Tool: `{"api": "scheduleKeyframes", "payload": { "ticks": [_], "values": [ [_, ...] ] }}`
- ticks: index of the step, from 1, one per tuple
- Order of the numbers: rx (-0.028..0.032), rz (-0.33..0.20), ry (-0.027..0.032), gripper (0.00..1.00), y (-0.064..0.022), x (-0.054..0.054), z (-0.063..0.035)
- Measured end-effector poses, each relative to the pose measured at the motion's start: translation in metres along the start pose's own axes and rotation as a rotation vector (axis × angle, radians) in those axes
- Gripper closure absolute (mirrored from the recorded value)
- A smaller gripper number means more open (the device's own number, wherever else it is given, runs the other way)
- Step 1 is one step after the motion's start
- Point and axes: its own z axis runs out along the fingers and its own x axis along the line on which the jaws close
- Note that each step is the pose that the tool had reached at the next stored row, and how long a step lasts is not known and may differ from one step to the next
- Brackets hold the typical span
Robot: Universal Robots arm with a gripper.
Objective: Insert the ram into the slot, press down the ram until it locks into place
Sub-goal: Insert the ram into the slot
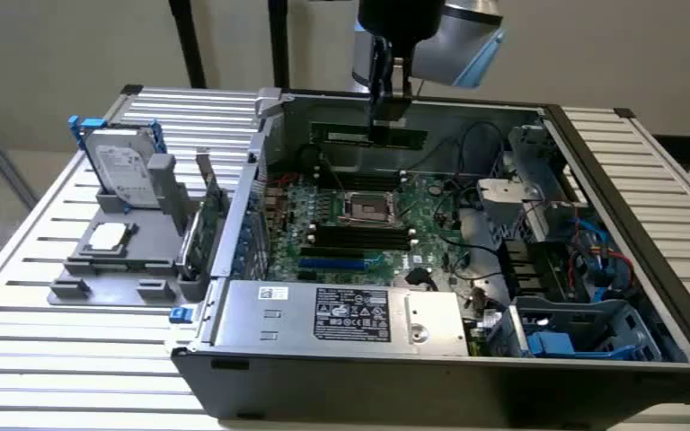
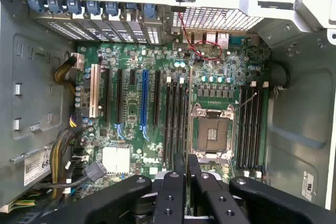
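Ok, table [image 1: 33,296]: slatted metal, and we see everything standing on it.
Tray [image 1: 93,265]: grey, at the exterior view's left, beside the case. A hard drive [image 1: 119,166] stands upright at its back end.
Case [image 1: 441,386]: open on top. A metal box with a label [image 1: 345,314] sits along its near edge.
Motherboard [image 1: 429,202]: large and green, lying flat in the case; we also see it from the wrist view [image 2: 131,129].
Blue socket [image 2: 144,103]: bright blue, among the card sockets and apart from the memory banks.
Slots [image 2: 176,119]: long black parallel sockets just beside the processor socket [image 2: 212,132]. A second bank [image 2: 249,124] lies on its other side. In the exterior view we see black slots [image 1: 351,238] in front of that socket.
Gripper [image 1: 387,119]: over the back of the case, pointing down, with its fingers closed tight on the ram. In the wrist view the black fingers [image 2: 180,163] pinch it between them.
Ram [image 1: 345,136]: a thin green stick, held level and above the board near the rear wall. Edge-on in the wrist view [image 2: 189,114], it runs parallel to the slots, between the first bank and the processor socket. We can't tell which slot it is over, and it isn't seated.
Drive cage [image 1: 585,323]: at the exterior view's right, with blue plastic parts and cables [image 1: 597,251] above it.
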Motion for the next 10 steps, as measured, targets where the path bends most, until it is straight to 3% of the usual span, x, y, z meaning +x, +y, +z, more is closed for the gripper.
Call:
{"api": "scheduleKeyframes", "payload": {
  "ticks": [10],
  "values": [
    [0.0000,0.000,0.0000,0.86,0.0000,0.0000,0.0000]
  ]
}}
